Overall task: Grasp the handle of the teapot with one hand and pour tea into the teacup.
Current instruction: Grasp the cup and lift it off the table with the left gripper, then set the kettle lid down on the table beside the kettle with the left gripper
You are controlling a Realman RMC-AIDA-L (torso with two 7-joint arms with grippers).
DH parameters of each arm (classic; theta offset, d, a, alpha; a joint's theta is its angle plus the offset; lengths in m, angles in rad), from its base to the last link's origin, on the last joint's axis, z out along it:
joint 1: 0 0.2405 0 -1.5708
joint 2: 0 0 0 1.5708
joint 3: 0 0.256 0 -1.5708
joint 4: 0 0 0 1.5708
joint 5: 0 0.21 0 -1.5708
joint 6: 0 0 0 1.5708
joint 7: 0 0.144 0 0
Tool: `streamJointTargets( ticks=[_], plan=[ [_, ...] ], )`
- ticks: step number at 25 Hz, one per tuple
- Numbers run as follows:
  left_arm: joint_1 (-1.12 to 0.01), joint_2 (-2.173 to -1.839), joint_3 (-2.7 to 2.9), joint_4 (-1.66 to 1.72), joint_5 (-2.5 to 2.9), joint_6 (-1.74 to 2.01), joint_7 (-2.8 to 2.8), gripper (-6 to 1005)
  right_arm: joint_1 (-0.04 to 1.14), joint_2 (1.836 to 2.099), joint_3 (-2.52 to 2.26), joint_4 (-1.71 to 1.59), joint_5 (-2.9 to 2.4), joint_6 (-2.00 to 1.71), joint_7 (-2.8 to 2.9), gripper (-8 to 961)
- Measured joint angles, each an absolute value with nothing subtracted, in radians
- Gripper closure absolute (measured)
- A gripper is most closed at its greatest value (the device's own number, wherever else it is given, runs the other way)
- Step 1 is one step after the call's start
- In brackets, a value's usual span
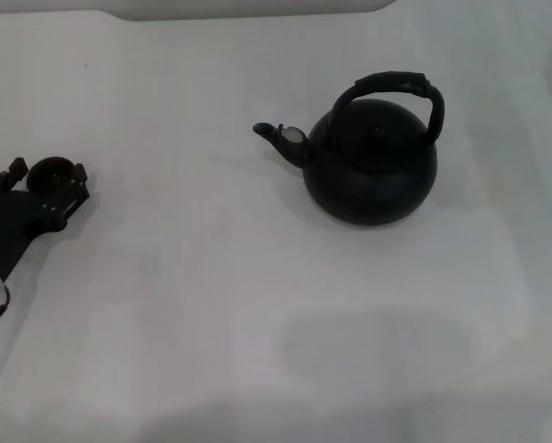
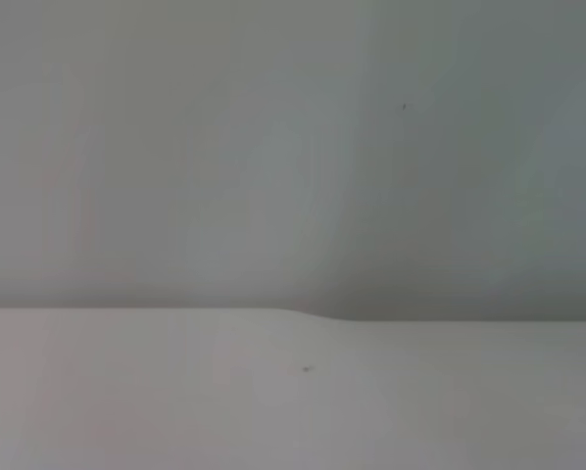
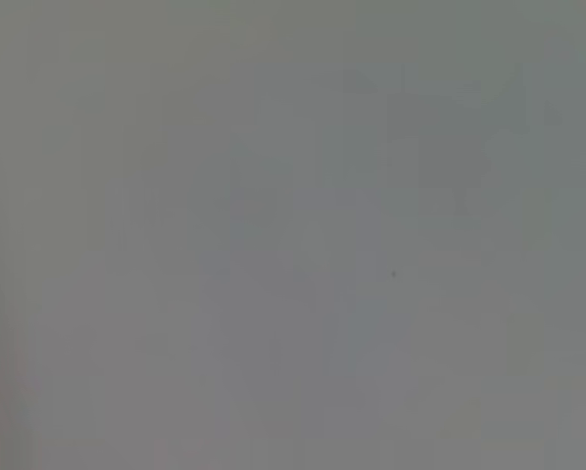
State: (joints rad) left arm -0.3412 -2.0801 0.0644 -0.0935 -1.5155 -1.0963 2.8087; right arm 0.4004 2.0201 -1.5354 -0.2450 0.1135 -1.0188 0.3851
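teapot [image 1: 373, 166]: centre-right of frame, handle [image 1: 398, 85] arching left-to-right
left end effector [image 1: 38, 189]: far left, around teacup [image 1: 51, 173], grip unclear
right end effector: unseen

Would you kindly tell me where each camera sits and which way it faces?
Head view: on the robot's head, looking down at the white table, teapot, and the left hand around the teacup.
Left wrist view: on the left arm, facing bare table and wall; no body shows.
Right wrist view: on the right arm, plain grey only.
Head and left wrist views share the table.
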Motion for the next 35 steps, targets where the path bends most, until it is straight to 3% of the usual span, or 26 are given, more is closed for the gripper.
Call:
streamJointTargets(
  ticks=[11, 27, 35],
  plan=[
    [-0.340, -2.080, 0.064, -0.094, -1.516, -1.076, 2.809, 138, 0.400, 2.019, -1.535, -0.245, 0.113, -1.019, 0.385, 295],
    [-0.346, -2.081, 0.066, -0.095, -1.492, -1.089, 2.807, 297, 0.400, 2.019, -1.535, -0.244, 0.113, -1.019, 0.385, 296],
    [-0.413, -2.082, 0.066, -0.119, -1.225, -1.106, 2.809, 296, 0.400, 2.020, -1.535, -0.245, 0.113, -1.019, 0.385, 296]
  ],
)
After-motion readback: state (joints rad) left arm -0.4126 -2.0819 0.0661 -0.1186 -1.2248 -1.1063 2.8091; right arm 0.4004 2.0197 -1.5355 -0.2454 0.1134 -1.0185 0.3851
